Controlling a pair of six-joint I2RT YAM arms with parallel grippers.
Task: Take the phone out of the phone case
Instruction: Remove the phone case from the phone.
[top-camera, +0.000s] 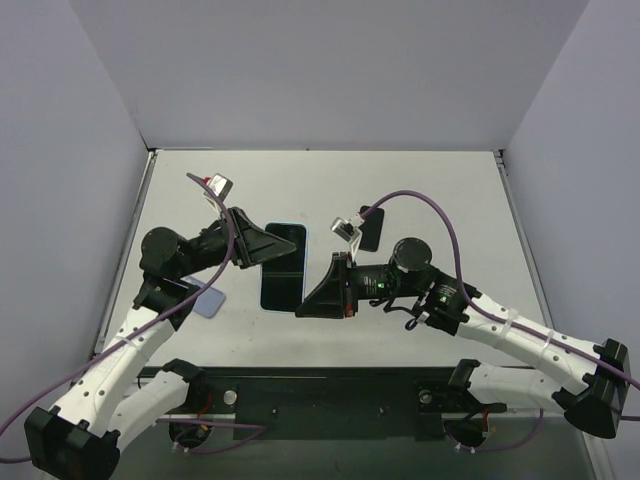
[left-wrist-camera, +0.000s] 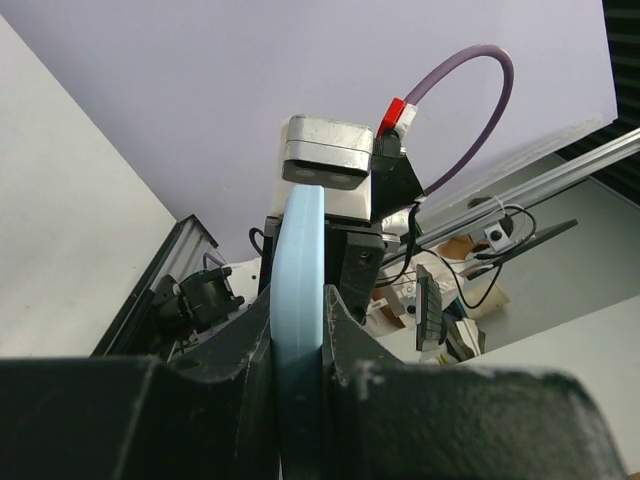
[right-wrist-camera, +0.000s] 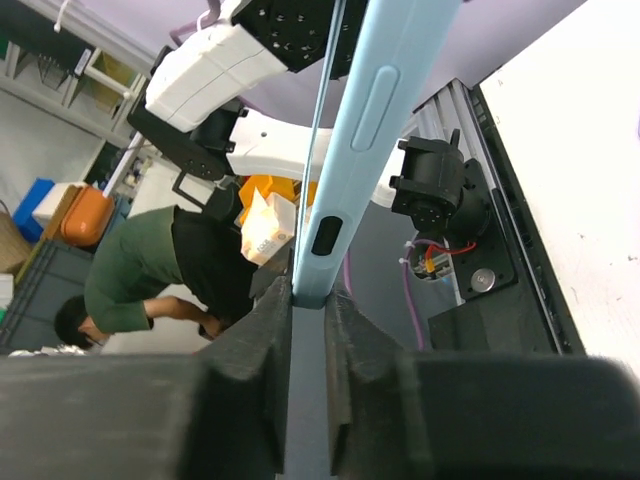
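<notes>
1. Black base rail (top-camera: 320, 405) at the near table edge carries both arms.
2. Left gripper (top-camera: 262, 246) is closed on the left long edge of the phone in its light-blue phone case (top-camera: 283, 266); right gripper (top-camera: 311, 294) is clamped on the right edge.
3. Phone lies flat between them, screen up, over the white table (top-camera: 430, 190); it is lifted.
4. Lavender square pad (top-camera: 208, 301) sits under the left arm; black rectangular slab (top-camera: 372, 228) lies beyond the right gripper.

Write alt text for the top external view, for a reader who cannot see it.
Two robot arms hold a phone in a light blue case between them over a white table: the left hand pinches its upper left edge, the right hand its lower right edge.
</notes>
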